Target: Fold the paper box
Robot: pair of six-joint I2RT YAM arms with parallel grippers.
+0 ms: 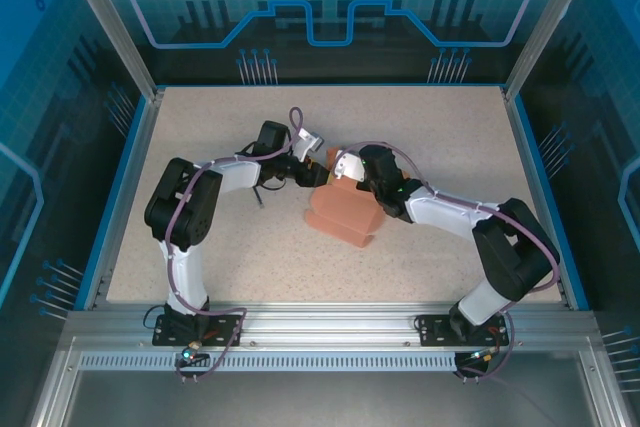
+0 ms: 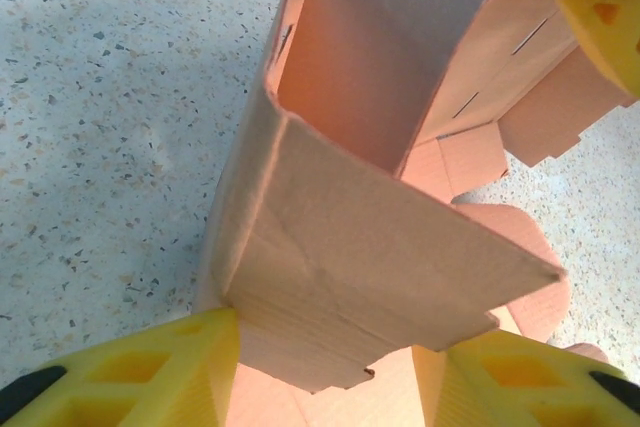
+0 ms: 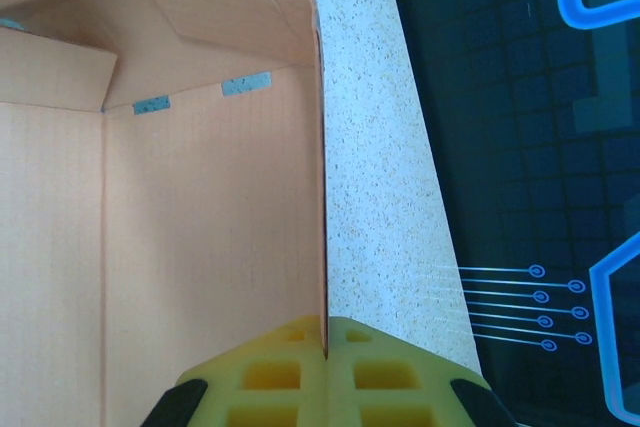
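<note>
We judge the fold to be partly done. The salmon-pink thin card paper box (image 1: pixel 343 215) stands on the speckled beige tabletop (image 1: pixel 430 127) as an open four-walled sleeve between the two end effectors and touching both, no longer a flat cutout.

The left end effector (image 2: pixel 330 382) has its yellow moulded pads (image 2: pixel 150 377) spread on either side of the sleeve's near end. We cannot tell whether they press the card or only bracket it. The right end effector (image 3: pixel 325 357) is pressed together, pinching the thin edge of one upright wall of the paper box (image 3: pixel 200 217) directly ahead of its fingertips.

What is left, as we read it, is the closing. Beyond the left end effector, flaps with rounded corners lie splayed out on the tabletop, and a stepped tab hangs loose. Short slots cut in the wall ahead of the right end effector have nothing tucked into them.

The card is matt and finely grained, with crisp score lines at the corners and a raw, slightly fuzzy cut edge. It looks light and easily bent.
</note>
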